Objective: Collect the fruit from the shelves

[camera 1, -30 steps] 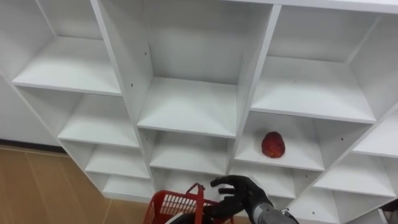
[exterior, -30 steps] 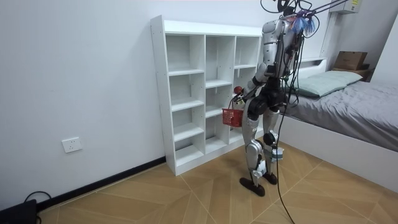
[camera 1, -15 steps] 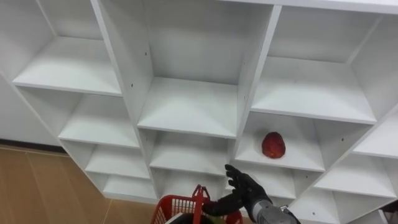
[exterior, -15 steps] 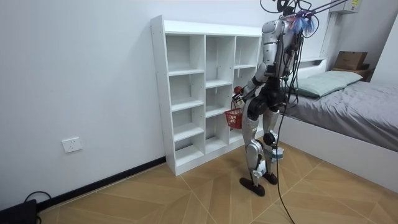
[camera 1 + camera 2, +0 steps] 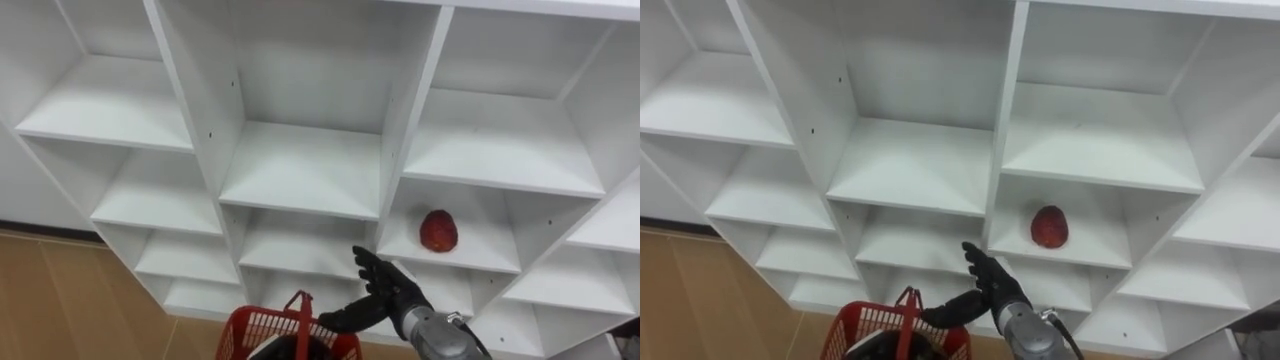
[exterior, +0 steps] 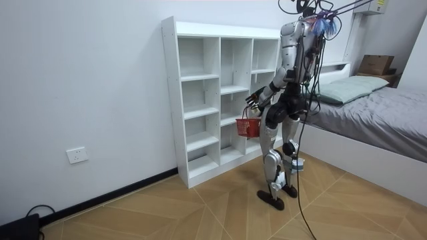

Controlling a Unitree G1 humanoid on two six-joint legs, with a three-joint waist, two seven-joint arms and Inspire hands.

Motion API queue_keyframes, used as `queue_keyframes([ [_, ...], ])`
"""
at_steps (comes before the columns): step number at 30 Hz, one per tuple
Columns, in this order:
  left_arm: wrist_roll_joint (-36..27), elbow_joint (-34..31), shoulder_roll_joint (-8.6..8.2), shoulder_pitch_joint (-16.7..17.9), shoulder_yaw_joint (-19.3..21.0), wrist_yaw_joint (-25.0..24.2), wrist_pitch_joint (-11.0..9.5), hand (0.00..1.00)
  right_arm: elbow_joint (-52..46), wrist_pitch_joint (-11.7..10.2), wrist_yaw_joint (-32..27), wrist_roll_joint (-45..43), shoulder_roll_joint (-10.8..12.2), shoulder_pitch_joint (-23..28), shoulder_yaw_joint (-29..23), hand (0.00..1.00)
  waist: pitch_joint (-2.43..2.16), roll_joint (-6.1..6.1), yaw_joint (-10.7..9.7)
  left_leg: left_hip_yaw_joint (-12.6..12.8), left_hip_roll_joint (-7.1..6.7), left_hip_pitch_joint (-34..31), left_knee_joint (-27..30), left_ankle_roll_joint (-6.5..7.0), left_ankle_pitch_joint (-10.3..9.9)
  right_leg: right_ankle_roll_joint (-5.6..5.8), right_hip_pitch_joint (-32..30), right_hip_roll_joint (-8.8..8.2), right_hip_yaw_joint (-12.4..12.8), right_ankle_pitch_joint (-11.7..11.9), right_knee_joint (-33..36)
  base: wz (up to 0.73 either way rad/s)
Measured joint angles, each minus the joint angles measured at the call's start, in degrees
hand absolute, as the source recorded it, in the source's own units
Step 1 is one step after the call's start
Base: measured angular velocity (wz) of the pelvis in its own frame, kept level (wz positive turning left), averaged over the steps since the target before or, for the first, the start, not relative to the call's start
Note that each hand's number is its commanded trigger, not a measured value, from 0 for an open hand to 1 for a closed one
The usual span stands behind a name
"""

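A red fruit (image 5: 438, 229) lies alone in a right-hand compartment of the white closet (image 5: 300, 170). My right hand (image 5: 385, 295) is open, fingers straight, held in the air below and left of that fruit and apart from it. A red mesh basket (image 5: 262, 329) hangs at the lower edge with its handle (image 5: 300, 308) upright. My left hand (image 5: 290, 349) shows as a dark shape at the handle's near end, and the basket hangs from it. In the room view I stand facing the closet (image 6: 220, 100), with the basket (image 6: 247, 127) at hip height.
The closet's other compartments hold nothing. Wooden floor (image 5: 60, 300) shows at the lower left. In the room view a bed (image 6: 373, 113) stands close behind me, and a bare wall with a socket (image 6: 77, 155) is on the room view's left.
My right hand has come up off the basket's rim and its fingers have straightened. The basket swung right, then back left toward the closet.
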Motion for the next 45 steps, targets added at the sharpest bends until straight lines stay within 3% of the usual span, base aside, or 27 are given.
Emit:
queue_keyframes([
  [6,-0.68,0.00,0.78,0.00,2.11,0.20,-1.14,1.00,-6.29,-0.80,0.09,-2.99,-2.74,1.19,-0.39,0.00,0.03,0.06,-0.07,0.10,-0.01,0.58,-0.42,0.00,0.00,0.02,0.13,0.06,0.17,0.01,-0.20,0.00],
  [13,-0.69,0.00,1.30,0.00,4.77,0.16,-1.27,1.00,-11.15,-1.28,0.14,-8.80,-4.87,4.10,-3.31,0.00,-0.23,0.81,-1.98,1.05,0.07,2.03,-0.87,-0.01,0.00,0.04,1.05,0.07,0.94,0.06,-0.09,-0.07],
  [22,-0.70,1.10,1.38,0.06,6.58,0.14,-1.29,1.00,-20.20,-1.20,-0.40,-15.46,-5.00,6.72,-11.17,0.00,-0.38,0.68,-3.51,2.69,0.15,3.40,-1.32,0.00,0.00,0.12,0.89,0.14,2.66,0.05,0.17,-0.11],
  [28,-0.70,1.58,1.27,0.16,6.58,0.15,-1.25,1.00,-24.36,-1.23,-1.71,-17.14,-5.20,8.59,-13.12,0.00,-0.45,0.78,-3.94,3.18,0.34,3.93,-1.71,0.10,-0.23,0.12,0.83,0.38,3.32,0.05,0.57,-0.05],
  [35,-0.73,1.65,1.15,0.48,6.93,0.16,-1.25,1.00,-24.80,-1.23,-1.83,-20.13,-5.22,8.65,-14.00,0.00,-1.08,1.52,-4.68,4.08,0.37,4.33,-2.21,0.11,-0.22,0.12,0.28,0.40,4.05,0.06,1.06,-0.08],
  [45,-0.78,2.32,0.70,0.49,9.79,0.13,-1.49,1.00,-24.84,-1.23,-1.79,-21.30,-6.11,8.41,-17.87,0.00,-0.92,1.39,-4.43,4.87,0.47,4.54,-2.53,0.11,-0.22,0.12,-0.11,0.51,4.93,0.08,1.11,-0.06],
])
